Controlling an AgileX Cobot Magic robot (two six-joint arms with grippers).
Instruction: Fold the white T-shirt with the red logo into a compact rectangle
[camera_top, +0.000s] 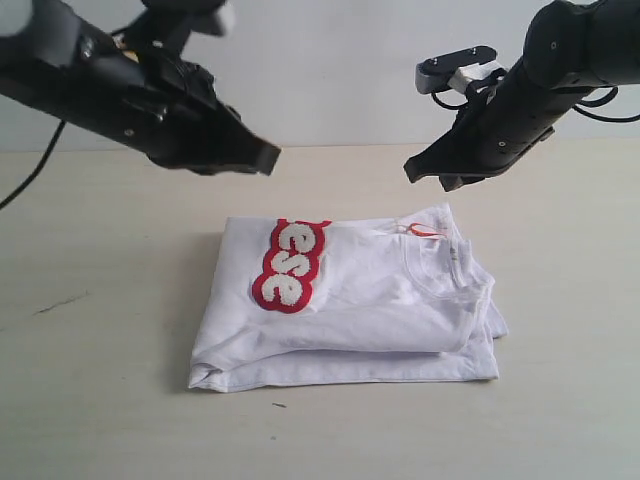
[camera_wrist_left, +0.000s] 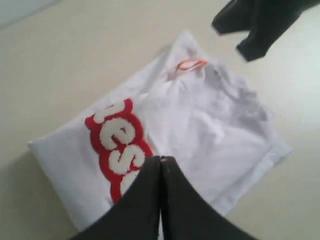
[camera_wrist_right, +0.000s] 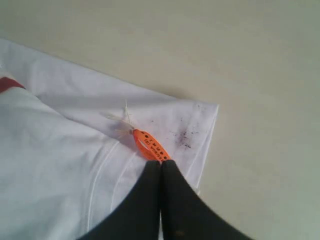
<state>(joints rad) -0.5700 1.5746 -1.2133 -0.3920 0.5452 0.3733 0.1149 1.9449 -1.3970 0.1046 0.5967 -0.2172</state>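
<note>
The large white cotton T-shirt (camera_top: 400, 300) lies mid-table as a layered, roughly rectangular bundle with its fuzzy red logo patch (camera_top: 290, 265) showing on the far-left fold, so folding looks all but done; at most the uneven right-hand edges need squaring. The black left gripper (camera_top: 268, 158) and right gripper (camera_top: 425, 172) hang above it, jaws pressed together and empty. Only a small orange neck tag (camera_top: 420, 230) pokes out, and nothing on the pale tabletop (camera_top: 100, 400) obstructs.
</note>
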